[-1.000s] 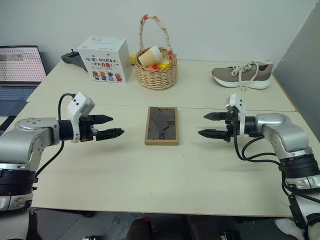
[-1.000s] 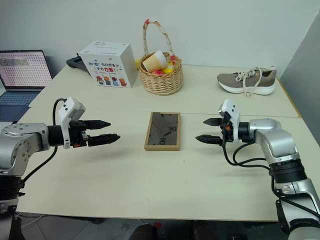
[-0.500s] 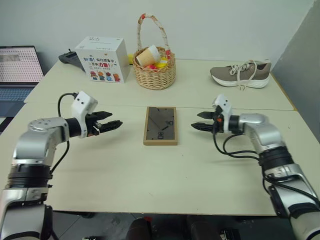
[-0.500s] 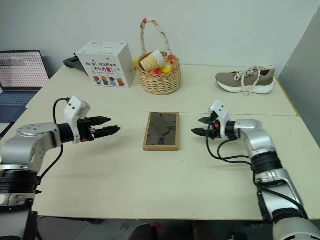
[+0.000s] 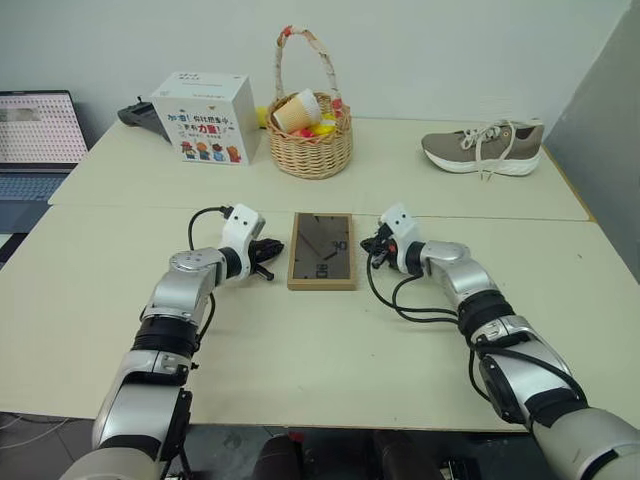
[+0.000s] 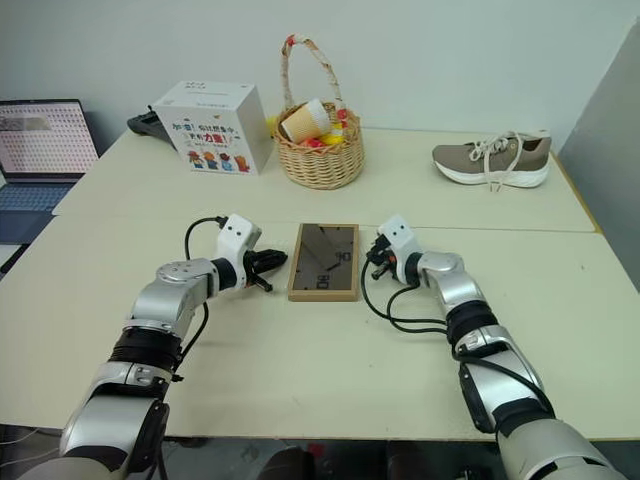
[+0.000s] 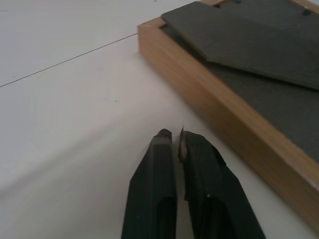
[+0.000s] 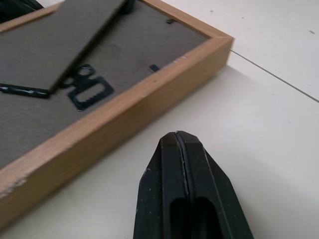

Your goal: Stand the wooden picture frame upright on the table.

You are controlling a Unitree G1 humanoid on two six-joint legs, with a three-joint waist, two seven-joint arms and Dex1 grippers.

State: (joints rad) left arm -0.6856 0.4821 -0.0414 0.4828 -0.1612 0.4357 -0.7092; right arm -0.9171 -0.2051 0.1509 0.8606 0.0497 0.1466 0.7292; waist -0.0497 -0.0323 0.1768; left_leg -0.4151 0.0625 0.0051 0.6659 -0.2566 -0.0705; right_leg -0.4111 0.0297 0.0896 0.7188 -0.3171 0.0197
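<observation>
The wooden picture frame [image 5: 322, 250] lies flat at center on the counter [image 5: 300, 340], flanked by the closed, empty left claw [image 5: 272, 247] and right claw [image 5: 374, 246], so pinched tips may just shove it sideways.

A plain pale wall [image 5: 450, 40] is running behind the beige worktop [image 5: 300, 340]. A grey panel [image 5: 600, 130] is standing at the right edge. At the far left, an open laptop [image 5: 38, 135] is glowing on a neighbouring surface. Even, soft light is falling across everything.
</observation>
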